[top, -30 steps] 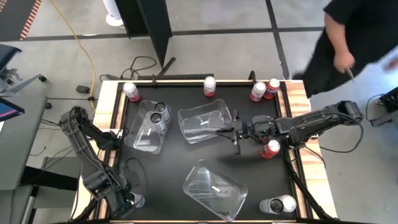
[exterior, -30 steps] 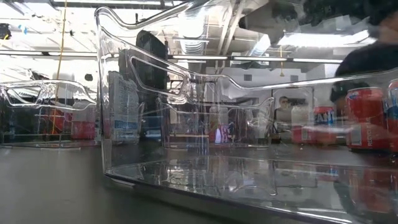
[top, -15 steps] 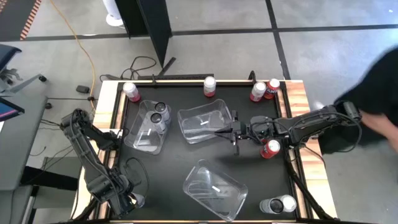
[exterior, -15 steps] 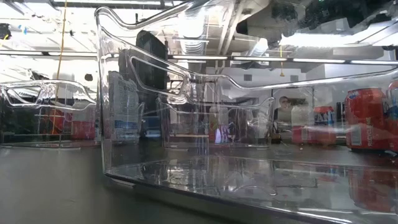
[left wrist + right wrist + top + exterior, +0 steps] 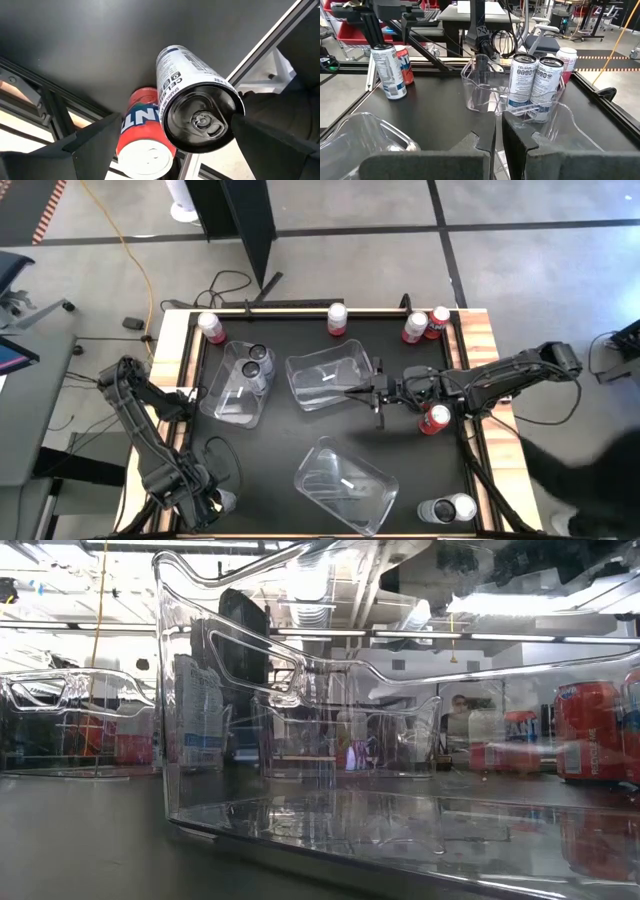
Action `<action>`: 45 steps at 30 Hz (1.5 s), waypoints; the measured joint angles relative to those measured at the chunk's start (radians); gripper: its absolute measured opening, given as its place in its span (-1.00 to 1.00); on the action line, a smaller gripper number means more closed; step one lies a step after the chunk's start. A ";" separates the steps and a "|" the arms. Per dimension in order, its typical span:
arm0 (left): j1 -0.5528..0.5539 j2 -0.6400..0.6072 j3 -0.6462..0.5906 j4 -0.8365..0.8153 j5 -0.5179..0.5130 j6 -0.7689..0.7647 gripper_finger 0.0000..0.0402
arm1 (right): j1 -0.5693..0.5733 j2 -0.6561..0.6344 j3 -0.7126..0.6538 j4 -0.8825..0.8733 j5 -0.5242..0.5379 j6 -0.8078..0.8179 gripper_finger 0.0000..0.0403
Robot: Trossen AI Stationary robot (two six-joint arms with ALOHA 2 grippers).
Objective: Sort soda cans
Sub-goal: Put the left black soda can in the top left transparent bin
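At the table's near left corner a white-and-grey soda can (image 5: 200, 110) with a dark top stands beside a red soda can (image 5: 145, 145). My left gripper (image 5: 205, 498) points down over the white can, open, one finger on each side of its top; the right wrist view shows it (image 5: 375, 27) just above the can (image 5: 387, 72). My right gripper (image 5: 352, 392) is shut, level, at the middle clear bin's (image 5: 325, 375) near right rim. Two grey cans (image 5: 535, 82) stand in the left bin (image 5: 240, 385). My right gripper's shut fingers (image 5: 517, 145) lie level beside the middle bin's rim (image 5: 540, 117), coming from the table's right. Whether they touch the rim I cannot tell.
Red cans stand along the far edge (image 5: 337, 318) (image 5: 415, 327) and one at the right (image 5: 433, 420). One silver-topped can and one dark-topped can stand at the near right corner. A third clear bin (image 5: 345, 485) lies near the front. A person's dark shape (image 5: 590, 490) shows beyond the right edge.
The person beside the table's right edge has walked from its far end toward its near end. Both grippers have kept still.
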State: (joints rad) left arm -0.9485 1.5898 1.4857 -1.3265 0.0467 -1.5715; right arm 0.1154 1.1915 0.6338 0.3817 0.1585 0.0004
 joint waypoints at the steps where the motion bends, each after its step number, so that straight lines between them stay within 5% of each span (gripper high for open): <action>1: 0.000 0.000 0.000 -0.003 0.002 0.000 0.86 | 0.000 0.000 0.000 0.003 0.000 0.001 -0.75; 14: -0.003 -0.014 0.084 -0.137 -0.009 -0.022 0.86 | 0.000 0.000 0.000 0.001 0.000 0.002 -0.75; 45: -0.017 -0.001 0.008 0.035 -0.061 -0.101 0.86 | 0.000 0.000 -0.001 -0.006 -0.001 -0.001 -0.75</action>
State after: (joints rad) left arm -0.9657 1.5887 1.4933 -1.2919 -0.0142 -1.6726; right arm 0.1157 1.1912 0.6331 0.3756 0.1577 -0.0006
